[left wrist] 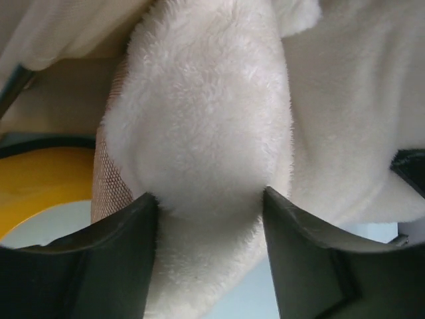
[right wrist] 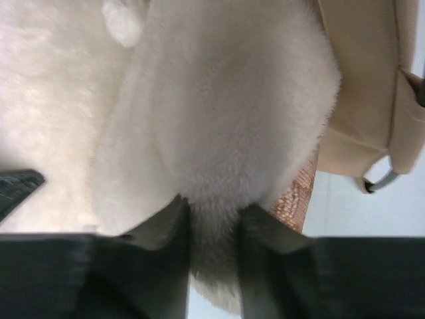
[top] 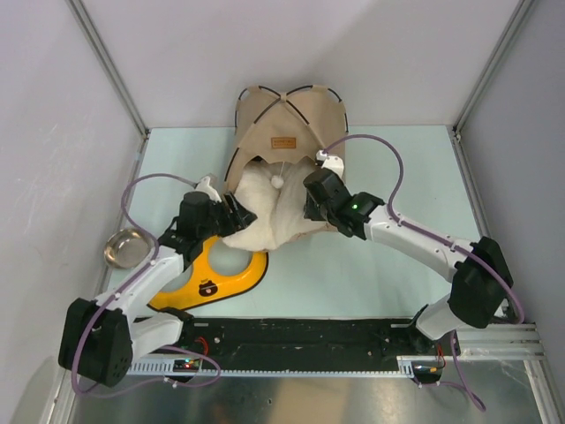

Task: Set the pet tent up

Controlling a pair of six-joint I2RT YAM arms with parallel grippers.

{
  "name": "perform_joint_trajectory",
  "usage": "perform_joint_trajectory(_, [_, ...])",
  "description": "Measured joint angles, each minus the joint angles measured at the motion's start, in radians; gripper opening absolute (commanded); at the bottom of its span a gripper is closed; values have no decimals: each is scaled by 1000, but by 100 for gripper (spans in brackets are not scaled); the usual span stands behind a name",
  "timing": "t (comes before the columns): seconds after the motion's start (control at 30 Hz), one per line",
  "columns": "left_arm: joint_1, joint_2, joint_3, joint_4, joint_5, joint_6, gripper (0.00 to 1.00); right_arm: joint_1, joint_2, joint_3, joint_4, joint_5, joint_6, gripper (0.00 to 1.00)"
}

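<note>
Shows the pet tent at the far middle of the table, close to the back wall. Tan panels spread over thin black poles, brown label above the opening, white pom-pom dangling in the mouth. Finds the cream fluffy pillow lodged half inside that mouth, half out toward the arms.

Catches the left gripper at the pillow's left edge and the right gripper at its right edge. Seen from the left wrist: stands fairly wide, both fingers pressed against a thick fold of fleece filling the gap. Seen from the right wrist: pinches far narrower, fingers closed on a thin flap of the same pillow. Holds no part of the tent itself with either gripper. Sets the yellow double-bowl feeder and a steel bowl at the near left, apart from the tent.

Going by looks alone: expect a light, springy frame under loose cloth, likely to slide or tip back under a push from the pillow. Treat the fabric as soft and yielding, poor for a firm pinch. Take hold instead at a pole along the front rim of the opening, or at the hem beside one. Expect the pillow to squash and slip within the jaws rather than carry force. Grip deep folds, not surface pile. Mind the pom-pom cord, easily snagged.
</note>
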Motion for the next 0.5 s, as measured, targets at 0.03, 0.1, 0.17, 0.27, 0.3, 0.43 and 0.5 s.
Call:
perform_joint_trajectory(0.03, [-5,16,0,24,9,-5,48,-1,8,0,15,-4,-6,9])
perform_joint_trajectory(0.1, [-15,39,3,53,23,-16,33,-1,23,0,39,-9,-23,2])
perform_joint_trajectory(0.17, [-33,66,21,61,28,-15,18,0,40,4,55,-13,-45,1])
perform_joint_trajectory(0.27, [-72,102,74,66,23,6,5,9,65,15,79,-5,-88,0])
perform_joint_trajectory(0.3, [-88,113,98,64,18,16,3,16,72,20,87,4,-107,0])
perform_joint_trajectory(0.43, [-150,156,207,59,-13,91,0,51,82,33,119,50,-173,0])
perform_joint_trajectory(0.5, [-173,180,257,57,-30,140,0,64,82,34,132,77,-198,0])
